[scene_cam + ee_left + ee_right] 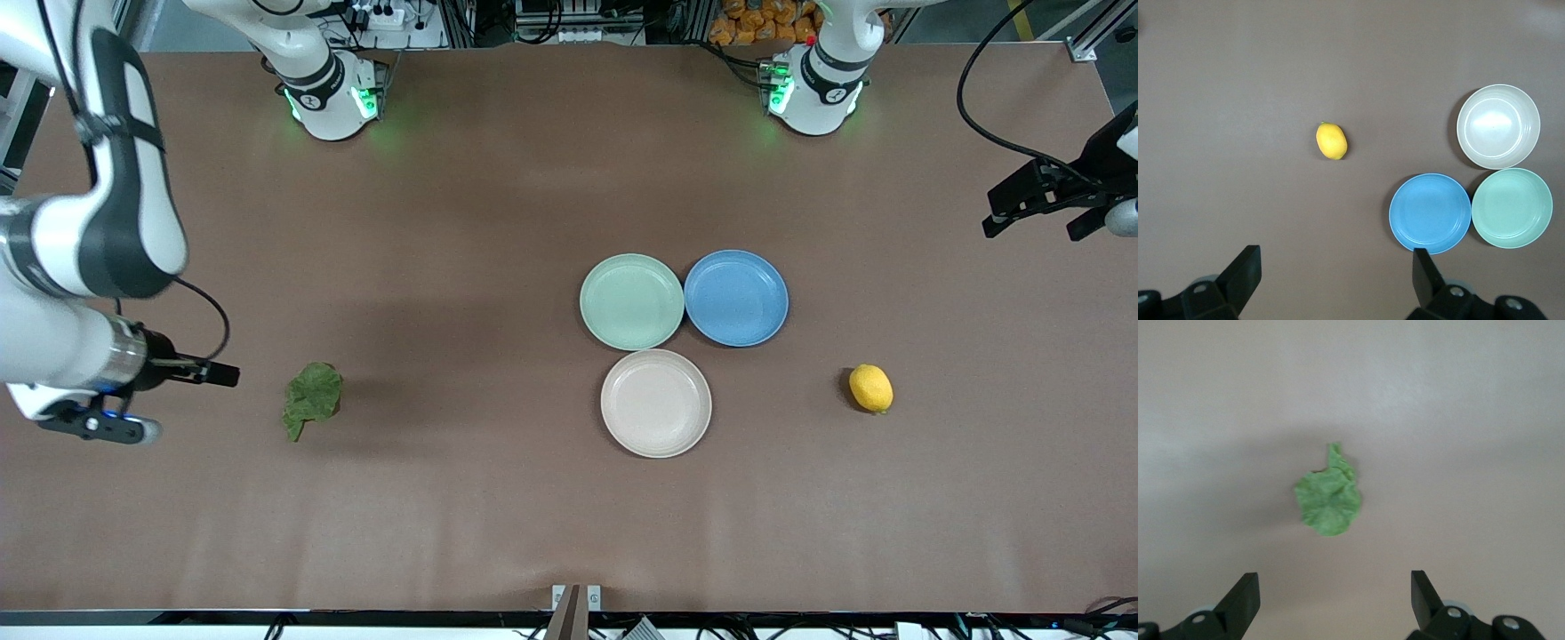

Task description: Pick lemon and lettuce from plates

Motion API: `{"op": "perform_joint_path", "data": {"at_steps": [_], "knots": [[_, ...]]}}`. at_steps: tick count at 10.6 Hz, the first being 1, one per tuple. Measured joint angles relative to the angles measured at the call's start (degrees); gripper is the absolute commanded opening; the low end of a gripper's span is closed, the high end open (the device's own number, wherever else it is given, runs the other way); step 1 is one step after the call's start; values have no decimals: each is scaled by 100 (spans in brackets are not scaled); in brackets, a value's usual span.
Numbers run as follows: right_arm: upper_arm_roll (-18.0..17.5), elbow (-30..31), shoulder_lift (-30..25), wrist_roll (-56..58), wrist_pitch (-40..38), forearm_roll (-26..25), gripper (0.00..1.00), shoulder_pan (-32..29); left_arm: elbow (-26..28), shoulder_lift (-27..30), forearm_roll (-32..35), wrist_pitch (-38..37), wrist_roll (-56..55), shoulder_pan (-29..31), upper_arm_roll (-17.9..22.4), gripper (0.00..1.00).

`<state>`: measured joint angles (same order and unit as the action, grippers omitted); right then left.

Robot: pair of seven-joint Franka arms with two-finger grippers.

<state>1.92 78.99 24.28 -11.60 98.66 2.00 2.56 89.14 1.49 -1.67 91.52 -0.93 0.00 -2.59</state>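
The yellow lemon lies on the bare table toward the left arm's end, apart from the plates; it also shows in the left wrist view. The green lettuce lies on the bare table toward the right arm's end and shows in the right wrist view. The mint green plate and the beige-pink plate are empty. My left gripper is open and empty, up over the table's end. My right gripper is open and empty, beside the lettuce.
An empty blue plate touches the mint plate on the side toward the left arm's end. The three plates sit together near the table's middle. A small bracket sits at the table's front edge.
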Motion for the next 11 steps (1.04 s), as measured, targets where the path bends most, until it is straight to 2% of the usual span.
{"op": "perform_joint_path", "data": {"at_steps": [2,5,9,11], "knots": [[-1,18,-375,0,-87,243,100,-6,-5,-25,0,-206,-296,-2,-62,100],[-1,96,-833,566,-285,263,100,-39,-6,-72,6,-243,-367,4,-73,100],[2,206,-1184,1487,-648,271,100,-461,-20,-78,267,-245,-368,1,-134,100],[3,369,-1500,1599,-669,274,100,-549,-31,-78,267,-245,-368,1,-161,100]]}}
